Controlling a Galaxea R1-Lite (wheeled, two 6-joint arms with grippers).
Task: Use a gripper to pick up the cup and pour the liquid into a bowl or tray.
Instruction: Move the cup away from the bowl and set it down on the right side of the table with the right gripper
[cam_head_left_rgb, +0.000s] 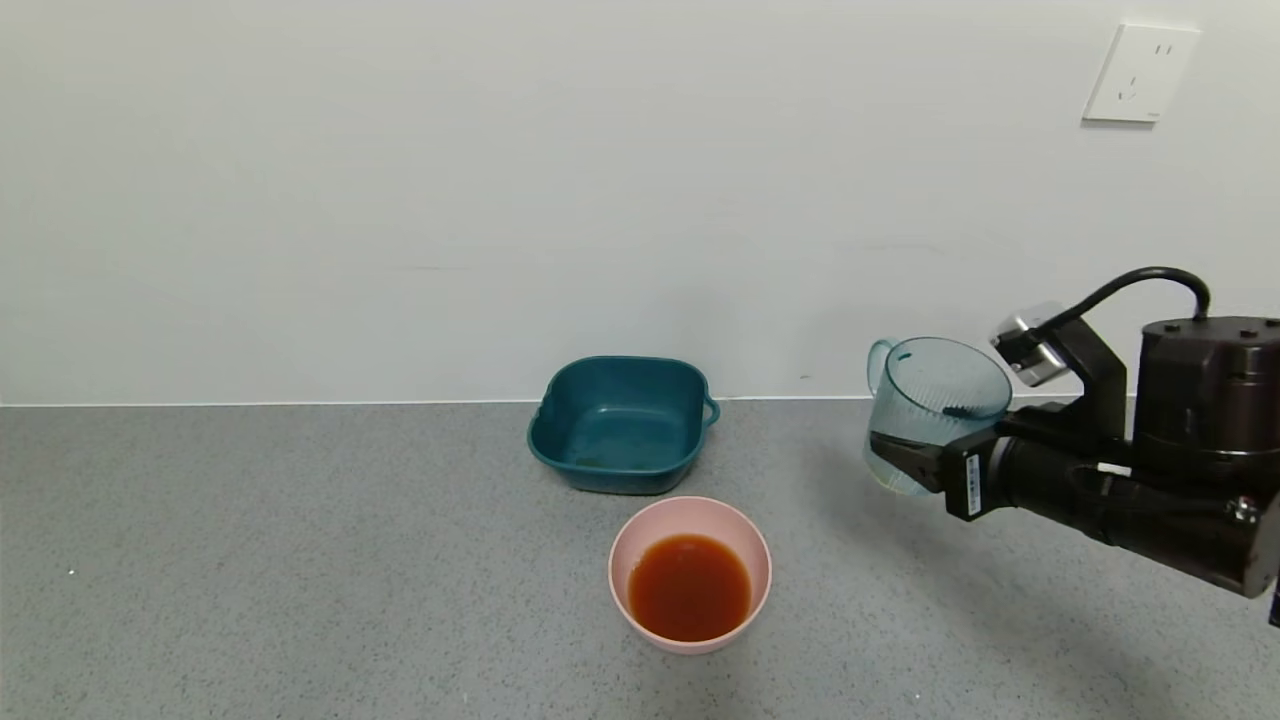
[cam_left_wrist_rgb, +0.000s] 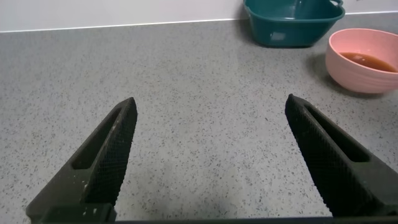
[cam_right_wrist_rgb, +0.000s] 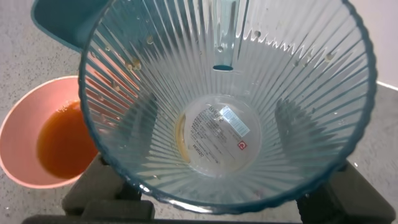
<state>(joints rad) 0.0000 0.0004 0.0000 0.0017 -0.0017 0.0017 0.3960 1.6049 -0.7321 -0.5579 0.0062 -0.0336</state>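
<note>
My right gripper (cam_head_left_rgb: 905, 462) is shut on the translucent blue-green ribbed cup (cam_head_left_rgb: 928, 408) and holds it nearly upright above the counter, to the right of the pink bowl (cam_head_left_rgb: 640, 526). In the right wrist view the cup (cam_right_wrist_rgb: 224, 99) fills the frame and holds only a thin yellowish trace at its base. The reddish-orange liquid (cam_head_left_rgb: 689, 586) lies in the pink bowl, also seen in the right wrist view (cam_right_wrist_rgb: 59, 143). My left gripper (cam_left_wrist_rgb: 211, 109) is open and empty over bare counter, left of the bowl (cam_left_wrist_rgb: 348, 65).
A dark teal square tub (cam_head_left_rgb: 620, 423) stands behind the pink bowl near the wall; it also shows in the left wrist view (cam_left_wrist_rgb: 292, 25). A white wall socket (cam_head_left_rgb: 1140, 73) is at the upper right. The grey speckled counter (cam_head_left_rgb: 250, 560) spreads to the left.
</note>
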